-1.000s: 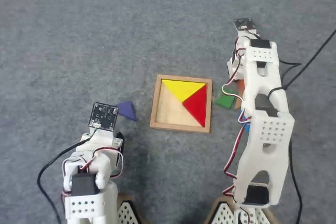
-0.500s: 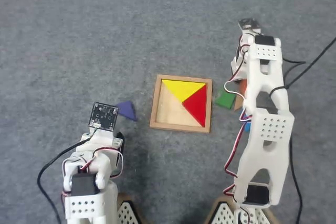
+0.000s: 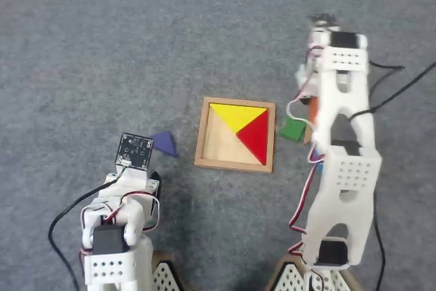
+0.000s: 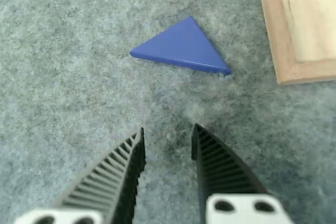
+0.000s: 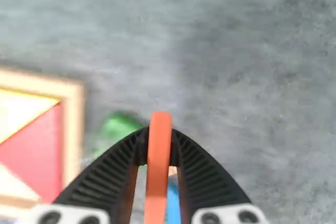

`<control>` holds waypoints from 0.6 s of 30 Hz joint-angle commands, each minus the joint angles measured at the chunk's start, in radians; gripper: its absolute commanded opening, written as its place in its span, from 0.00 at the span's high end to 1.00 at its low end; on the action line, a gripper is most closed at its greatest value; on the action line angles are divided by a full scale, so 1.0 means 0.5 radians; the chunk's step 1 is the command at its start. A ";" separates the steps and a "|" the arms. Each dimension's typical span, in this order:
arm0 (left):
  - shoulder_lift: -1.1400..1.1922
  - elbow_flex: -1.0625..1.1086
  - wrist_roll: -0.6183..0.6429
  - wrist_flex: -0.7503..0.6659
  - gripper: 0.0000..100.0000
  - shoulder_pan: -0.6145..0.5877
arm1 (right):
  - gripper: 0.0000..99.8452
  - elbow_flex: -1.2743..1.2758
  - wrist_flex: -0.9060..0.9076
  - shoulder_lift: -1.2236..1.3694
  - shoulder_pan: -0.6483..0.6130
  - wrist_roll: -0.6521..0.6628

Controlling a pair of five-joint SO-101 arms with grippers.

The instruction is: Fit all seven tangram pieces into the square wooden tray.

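Right gripper (image 5: pixel 158 136) is clamped on an orange tangram piece (image 5: pixel 156 182), which stands on edge between the two ribbed fingers (image 5: pixel 121 169). Left gripper (image 4: pixel 168 132) is parted with nothing between its fingers, low over the grey carpet (image 3: pixel 102 52) that covers the table.

From the high view, I see the right arm (image 3: pixel 340 168) stretched far forward on the right side of the tray. The left arm (image 3: pixel 119 236) is drawn back at the near left, its wrist camera just short of the violet-blue triangle.

The square wooden tray (image 3: pixel 201 134) lies flat in the middle of the carpet, between the two arms. Two large triangles are seated in it: the yellow triangle (image 3: pixel 236 116) along the far edge and the red triangle (image 3: pixel 256 135) along the right edge, touching each other along one side. The rest of the tray floor is bare wood.

Outside the tray, the violet-blue triangle (image 4: pixel 181 48) lies flat on the carpet just left of the rim, ahead of the left fingertips and apart from them. A green piece (image 3: pixel 293 130) lies just beside the tray's right rim, next to the right arm. Below the held orange piece, I can make out a blue piece (image 5: pixel 172 203) on the carpet; I cannot tell its shape.
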 commanded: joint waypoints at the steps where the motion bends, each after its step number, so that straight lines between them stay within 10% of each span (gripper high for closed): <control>1: -0.040 -0.029 0.018 0.009 0.86 -0.012 | 0.99 -0.114 0.051 -0.201 -0.262 -0.058; 18: -0.040 -0.029 0.018 0.009 0.86 -0.012 | 0.99 -0.144 -0.318 0.057 -1.079 -0.114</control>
